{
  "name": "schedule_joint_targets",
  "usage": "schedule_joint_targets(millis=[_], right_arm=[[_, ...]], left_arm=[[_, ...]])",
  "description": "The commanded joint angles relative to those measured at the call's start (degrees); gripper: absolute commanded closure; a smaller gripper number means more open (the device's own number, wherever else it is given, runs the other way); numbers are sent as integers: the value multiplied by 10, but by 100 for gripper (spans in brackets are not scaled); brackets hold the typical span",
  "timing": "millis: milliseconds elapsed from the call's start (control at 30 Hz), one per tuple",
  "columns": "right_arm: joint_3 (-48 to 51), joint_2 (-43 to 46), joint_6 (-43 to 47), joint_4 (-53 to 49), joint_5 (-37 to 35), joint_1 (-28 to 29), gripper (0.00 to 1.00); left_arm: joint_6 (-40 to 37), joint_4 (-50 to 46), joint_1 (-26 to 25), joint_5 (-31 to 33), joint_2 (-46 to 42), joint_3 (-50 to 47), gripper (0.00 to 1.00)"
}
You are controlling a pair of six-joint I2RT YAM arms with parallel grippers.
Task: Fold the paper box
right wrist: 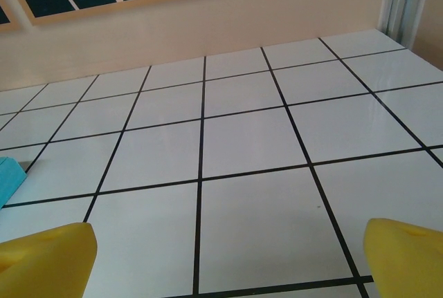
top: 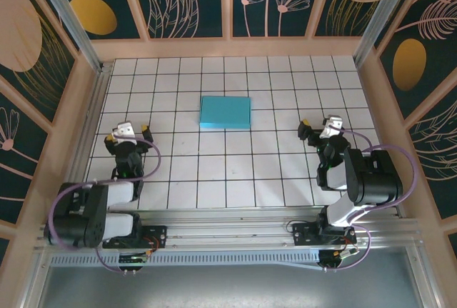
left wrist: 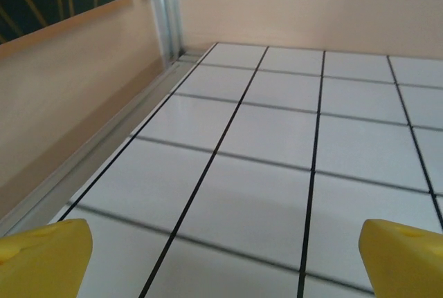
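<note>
The left tool (top: 129,135) stands released, its yellow fingertips (left wrist: 43,260) spread wide above the white tiled desk (top: 214,179), near the left side wall (left wrist: 62,104). The right tool (top: 319,128) is likewise released, grasping nothing. Between them and farther back, the turquoise paper box (top: 226,111) lies flat, well apart from both.

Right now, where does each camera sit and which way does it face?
Top external: above and behind the bases, looking down on table, paper box, both arms, open left gripper and right gripper.
Left wrist: low over tiles, facing the far-left corner post; own yellow fingertips below.
Right wrist: low, facing the far wall; own fingertips; shares the paper box's edge with top.
</note>
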State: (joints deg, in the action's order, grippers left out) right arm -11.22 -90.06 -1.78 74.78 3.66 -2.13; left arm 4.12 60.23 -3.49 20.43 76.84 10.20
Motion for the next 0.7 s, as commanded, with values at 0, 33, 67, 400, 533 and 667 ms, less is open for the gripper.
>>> schedule_joint_targets(millis=[0, 33, 67, 400, 533, 667], right_arm=[[-8, 1, 12, 29, -17, 2, 1], [-8, 1, 11, 29, -17, 2, 1], [-8, 1, 12, 29, -16, 1, 1], [-8, 1, 12, 29, -16, 2, 1], [-8, 1, 12, 29, -15, 2, 1], [-13, 1, 11, 19, -16, 2, 1]], left_arm=[[18, 82, 24, -80, 73, 46, 1], [16, 120, 29, -101, 103, 44, 2], [10, 136, 30, -114, 107, 32, 1], [7, 127, 30, -117, 103, 33, 1], [7, 128, 30, -117, 103, 34, 1], [7, 128, 30, -117, 103, 33, 1]])
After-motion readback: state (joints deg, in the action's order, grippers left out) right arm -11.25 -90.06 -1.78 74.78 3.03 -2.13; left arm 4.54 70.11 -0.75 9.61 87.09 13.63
